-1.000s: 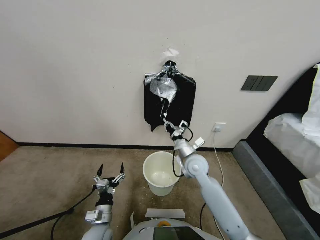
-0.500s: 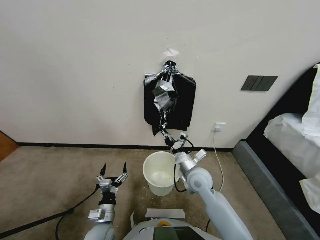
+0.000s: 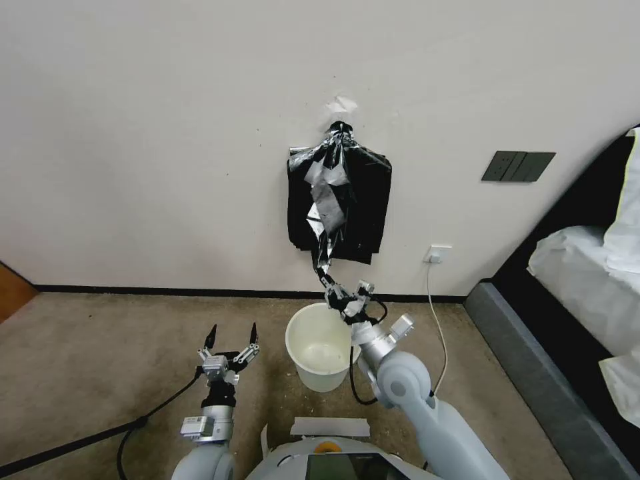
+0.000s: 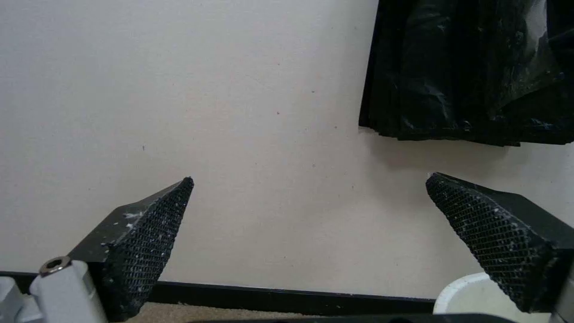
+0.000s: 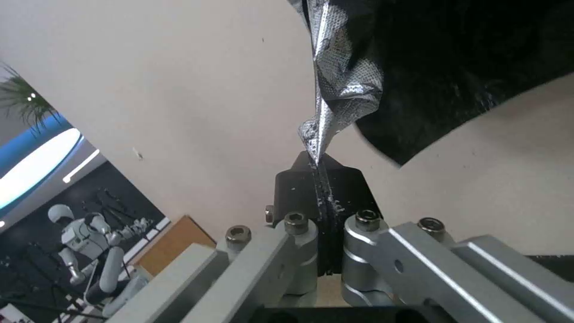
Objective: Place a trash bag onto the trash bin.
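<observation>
The trash bag is a crinkled silvery-black strip, stretched from the wall hook down to my right gripper. That gripper is shut on the bag's lower tip, just above the far rim of the cream-white trash bin. In the right wrist view the jaws of the right gripper are pressed together on the twisted end of the bag. My left gripper stands open above the carpet, left of the bin, pointing at the wall. In the left wrist view the open left gripper holds nothing, and the bin's rim shows beside one finger.
A flat stack of black bags hangs on the wall behind the pulled bag. A wall socket with a white cable and a dark switch panel lie to the right. A dark bed frame runs along the right side. Bare carpet spreads to the left.
My right gripper has moved down and slightly left toward the bin, drawing the bag's end with it so the bag hangs longer and tauter. The left gripper has shifted slightly right.
</observation>
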